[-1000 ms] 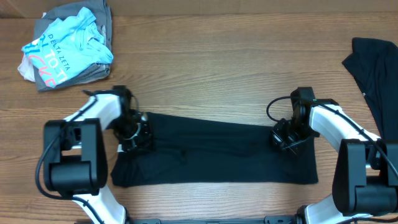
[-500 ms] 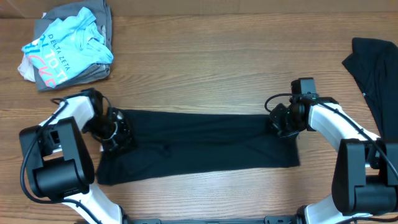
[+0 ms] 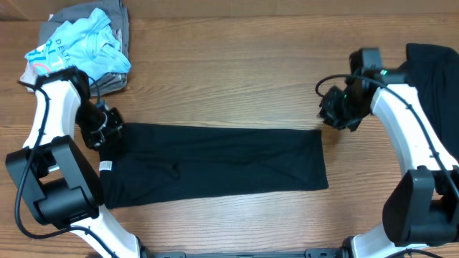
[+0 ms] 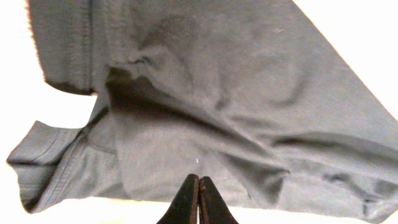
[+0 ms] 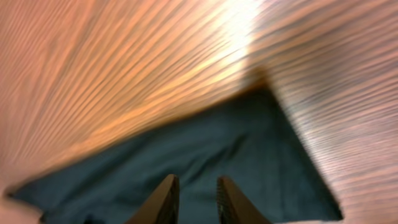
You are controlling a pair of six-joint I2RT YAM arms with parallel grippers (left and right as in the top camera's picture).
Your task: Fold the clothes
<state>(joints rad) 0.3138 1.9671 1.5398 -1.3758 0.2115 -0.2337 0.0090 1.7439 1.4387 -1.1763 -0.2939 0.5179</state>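
- Black T-shirt (image 3: 215,165): lies flat on the wooden table (image 3: 229,79) as a long band running left to right across the near middle. Sleeves and neckline cannot be made out from overhead.
- White tag (image 3: 106,165): a small pale patch on the band's left end. Any print on it is too small to read.
- Left gripper (image 4: 198,186): sits at the shirt's upper left corner. In the wrist view the two fingers are pressed tight together over wrinkled fabric. No cloth is pinched between them.
- Right gripper (image 5: 198,183): hangs over bare wood just beyond the shirt's upper right corner, clear of the cloth. The fingers stand a narrow gap apart with nothing between them. The wrist view is blurred, showing only a dark corner of the shirt.
- Pile of clothes (image 3: 79,46): at the far left corner, light blue fabric with lettering over grey. The lettering is partly hidden by folds and by the left arm.
- Second black garment (image 3: 434,72): at the right edge, cut off by the frame and partly covered by the right arm, so its shape is unclear.
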